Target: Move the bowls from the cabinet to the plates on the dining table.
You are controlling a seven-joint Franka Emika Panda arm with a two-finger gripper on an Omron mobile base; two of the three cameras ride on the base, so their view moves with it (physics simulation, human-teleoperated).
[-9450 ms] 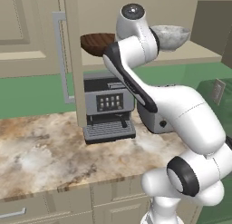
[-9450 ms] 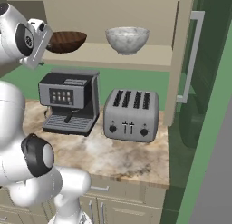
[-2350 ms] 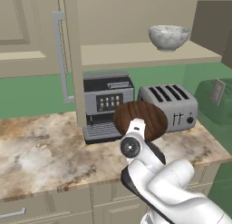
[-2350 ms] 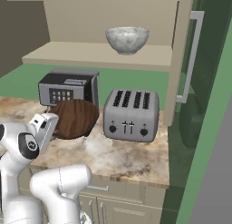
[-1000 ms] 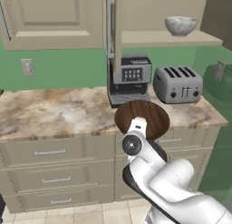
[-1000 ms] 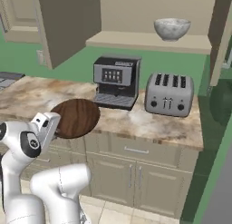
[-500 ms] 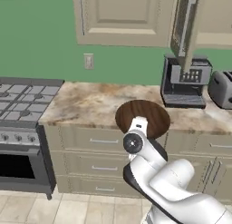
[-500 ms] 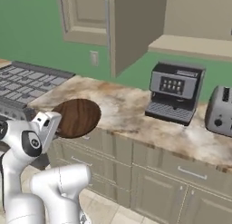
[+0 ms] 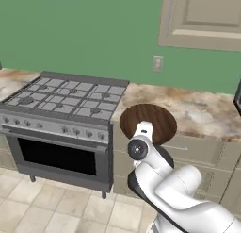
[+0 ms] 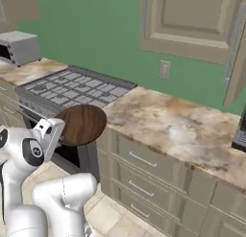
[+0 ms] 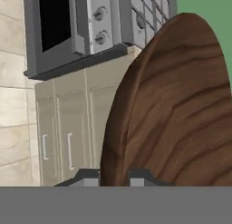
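Out in front of the stove point(image 9: 66, 102), tucked low against the arm, your gripper point(image 11: 113, 177) is clamped on the rim of the brown bowl point(image 9: 148, 123), one finger on each side of the wall. The bowl hangs on edge in the grip, its wood-grained inside filling much of the hand view, and from the right base camera it sits just ahead of the wrist, over the seam between stove and drawers point(image 10: 144, 169).

You are in the carry step, and the table and plates are nowhere in these pictures, so the base has ground to cover. Hold the clamp firm on that rim; a pinch on a thin edge like this looks easy to twist loose, so drive and turn the base smoothly, without sharp stops.

Keep the arm folded in as it is. The bowl rides near the counter point(image 10: 178, 125) edge and the stove front, so give both a wide margin when you swing round.

When the table comes up, bring the bowl back level before lowering, centre it over a plate, and let go only once it is resting flat.
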